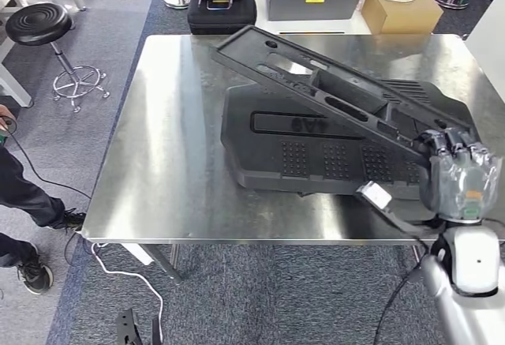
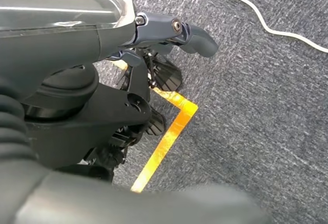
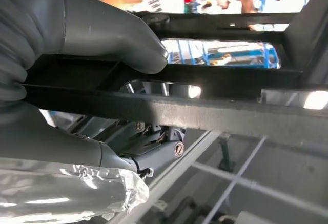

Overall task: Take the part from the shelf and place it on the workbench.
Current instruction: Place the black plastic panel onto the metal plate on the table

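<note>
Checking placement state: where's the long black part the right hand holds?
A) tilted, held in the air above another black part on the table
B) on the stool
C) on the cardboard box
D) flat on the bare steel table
A: the long black part slants in the air above a bigger black part on the table, with the right hand gripping its near end.

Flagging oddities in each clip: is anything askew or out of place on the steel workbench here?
Yes. The long black slotted plastic part is held tilted in the air above the bulky black moulded part on the steel workbench, its near end gripped by the right hand. No spill or damage shows.
</note>
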`<state>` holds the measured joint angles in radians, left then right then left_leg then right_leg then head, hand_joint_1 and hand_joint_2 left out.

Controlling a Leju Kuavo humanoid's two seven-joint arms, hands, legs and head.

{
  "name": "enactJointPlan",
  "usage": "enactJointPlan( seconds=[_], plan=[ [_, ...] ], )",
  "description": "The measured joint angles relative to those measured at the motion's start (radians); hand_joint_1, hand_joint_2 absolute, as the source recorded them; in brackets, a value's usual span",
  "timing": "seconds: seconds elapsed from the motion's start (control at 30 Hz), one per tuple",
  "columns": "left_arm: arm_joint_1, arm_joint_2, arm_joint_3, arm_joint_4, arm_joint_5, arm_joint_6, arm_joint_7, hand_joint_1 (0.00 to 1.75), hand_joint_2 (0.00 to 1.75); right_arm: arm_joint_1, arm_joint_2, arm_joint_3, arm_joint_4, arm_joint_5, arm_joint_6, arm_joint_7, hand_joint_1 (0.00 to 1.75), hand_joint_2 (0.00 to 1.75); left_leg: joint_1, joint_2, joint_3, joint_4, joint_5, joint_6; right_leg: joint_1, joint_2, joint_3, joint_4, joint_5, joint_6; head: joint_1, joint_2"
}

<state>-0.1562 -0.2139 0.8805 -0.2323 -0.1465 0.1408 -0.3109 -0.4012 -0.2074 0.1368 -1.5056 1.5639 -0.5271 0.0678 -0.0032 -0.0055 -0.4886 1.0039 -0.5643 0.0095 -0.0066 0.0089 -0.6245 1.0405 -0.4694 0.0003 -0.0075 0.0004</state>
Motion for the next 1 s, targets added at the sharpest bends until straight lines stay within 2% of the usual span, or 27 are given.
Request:
enactJointPlan(
  seconds=[0.2, 0.4, 0.7, 1.0],
  plan=[
    [-0.002, -0.001, -0.017, 0.0, 0.0, -0.006, 0.007, 0.0, 0.0, -0.154, -0.072, 0.018, 0.184, -0.003, 0.082, 0.032, 1.75, 1.75, 0.0, 0.0, -0.001, 0.0, 0.0, 0.0, 0.0, -0.002, 0.0, 0.0, 0.0, 0.0, 0.0, 0.0],
    [-0.003, -0.002, -0.022, 0.0, 0.0, -0.007, 0.009, 0.0, 0.0, -0.221, -0.098, 0.035, 0.3, 0.005, 0.127, 0.071, 1.75, 1.75, 0.0, 0.0, -0.001, 0.0, 0.0, 0.0, 0.0, -0.002, -0.001, 0.0, 0.0, 0.0, 0.0, 0.0],
    [-0.004, -0.003, -0.031, 0.0, 0.0, -0.011, 0.023, 0.0, 0.0, -0.258, -0.111, 0.067, 0.39, 0.009, 0.166, 0.154, 1.75, 1.75, 0.0, 0.0, -0.001, 0.0, 0.0, 0.0, 0.0, -0.002, -0.001, 0.0, 0.0, 0.0, 0.0, 0.0],
    [-0.005, -0.004, -0.043, 0.0, 0.0, -0.013, 0.026, 0.0, 0.0, -0.24, -0.112, 0.155, 0.443, 0.01, 0.177, 0.247, 1.75, 1.75, 0.0, 0.0, -0.001, 0.0, 0.0, 0.0, 0.0, -0.002, -0.001, 0.0, 0.0, 0.0, 0.0, 0.0]
  ],
)
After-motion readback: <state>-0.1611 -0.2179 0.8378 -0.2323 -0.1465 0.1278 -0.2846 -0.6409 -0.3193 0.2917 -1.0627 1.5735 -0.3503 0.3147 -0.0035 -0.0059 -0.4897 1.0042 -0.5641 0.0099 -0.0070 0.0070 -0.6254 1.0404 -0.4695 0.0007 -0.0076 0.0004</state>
